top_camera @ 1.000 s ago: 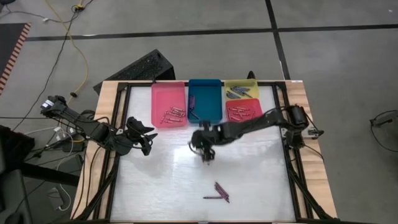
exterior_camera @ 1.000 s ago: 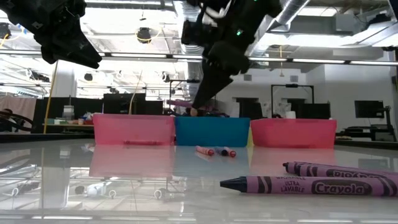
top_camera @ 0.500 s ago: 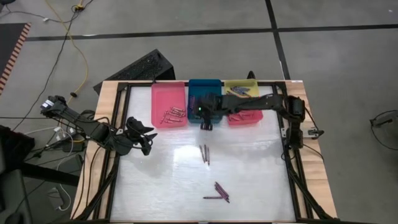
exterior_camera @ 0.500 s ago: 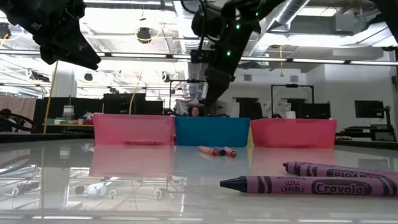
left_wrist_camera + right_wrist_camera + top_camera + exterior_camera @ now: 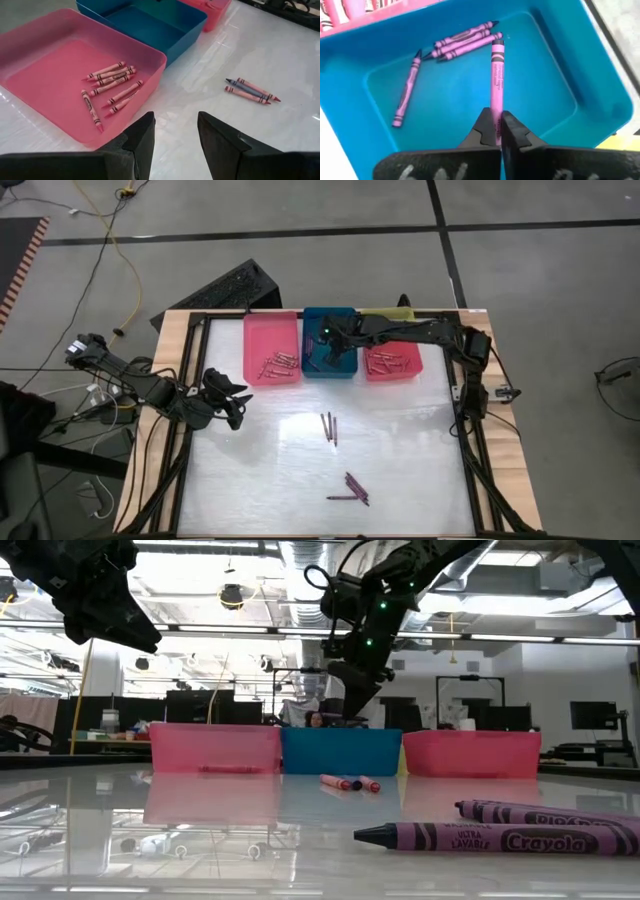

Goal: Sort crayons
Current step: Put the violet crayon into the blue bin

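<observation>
Over the teal tray [image 5: 580, 107] of purple crayons [image 5: 462, 40], right gripper [image 5: 493, 131] pinching one purple crayon [image 5: 496, 75].

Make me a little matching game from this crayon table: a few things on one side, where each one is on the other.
Things:
1. purple crayon held by the right gripper
2. pale pink crayons
3. trio of loose crayons
4. left gripper

Places:
A. lying in the pink plastic tray
B. hanging over the teal plastic tray
C. on the white tabletop, mid-table
D. hovering open near the table's left edge

Pairs: 1-B, 2-A, 3-C, 4-D
</observation>
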You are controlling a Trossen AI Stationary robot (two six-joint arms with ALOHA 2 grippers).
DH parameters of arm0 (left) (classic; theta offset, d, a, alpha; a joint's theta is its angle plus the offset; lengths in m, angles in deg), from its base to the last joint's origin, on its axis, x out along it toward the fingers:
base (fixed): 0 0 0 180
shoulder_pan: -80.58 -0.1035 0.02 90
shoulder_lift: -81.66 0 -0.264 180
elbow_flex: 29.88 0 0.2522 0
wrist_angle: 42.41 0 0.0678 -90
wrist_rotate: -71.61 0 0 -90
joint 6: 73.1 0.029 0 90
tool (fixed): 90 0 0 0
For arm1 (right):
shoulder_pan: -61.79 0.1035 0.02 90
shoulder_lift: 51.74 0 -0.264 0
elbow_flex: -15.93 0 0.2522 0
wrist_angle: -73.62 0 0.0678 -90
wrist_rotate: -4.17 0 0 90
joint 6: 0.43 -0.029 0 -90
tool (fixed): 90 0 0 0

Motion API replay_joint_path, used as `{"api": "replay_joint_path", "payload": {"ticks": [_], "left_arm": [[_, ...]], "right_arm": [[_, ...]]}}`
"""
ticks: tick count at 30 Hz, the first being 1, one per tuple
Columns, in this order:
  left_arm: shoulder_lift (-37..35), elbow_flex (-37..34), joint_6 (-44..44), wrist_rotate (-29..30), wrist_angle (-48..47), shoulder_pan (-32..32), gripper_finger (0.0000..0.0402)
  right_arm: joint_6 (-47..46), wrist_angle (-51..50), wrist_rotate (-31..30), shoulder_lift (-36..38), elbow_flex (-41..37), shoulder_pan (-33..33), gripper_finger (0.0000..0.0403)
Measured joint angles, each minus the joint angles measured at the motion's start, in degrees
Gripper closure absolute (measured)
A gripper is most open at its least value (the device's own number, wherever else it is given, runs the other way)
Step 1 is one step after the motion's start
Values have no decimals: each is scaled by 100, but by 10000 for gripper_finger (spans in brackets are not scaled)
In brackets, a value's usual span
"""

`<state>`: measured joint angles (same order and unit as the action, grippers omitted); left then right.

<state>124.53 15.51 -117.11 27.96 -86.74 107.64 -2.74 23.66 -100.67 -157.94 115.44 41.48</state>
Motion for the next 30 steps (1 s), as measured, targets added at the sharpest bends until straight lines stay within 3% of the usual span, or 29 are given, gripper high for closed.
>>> {"api": "replay_joint_path", "payload": {"ticks": [18, 30], "left_arm": [[0, -1, 0, 7, 2, 0, 262], [0, -1, 0, 5, 2, 0, 262]], "right_arm": [[-450, 106, 12, -2, 0, 46, 392], [-488, 47, 11, -2, -2, 45, 283]]}}
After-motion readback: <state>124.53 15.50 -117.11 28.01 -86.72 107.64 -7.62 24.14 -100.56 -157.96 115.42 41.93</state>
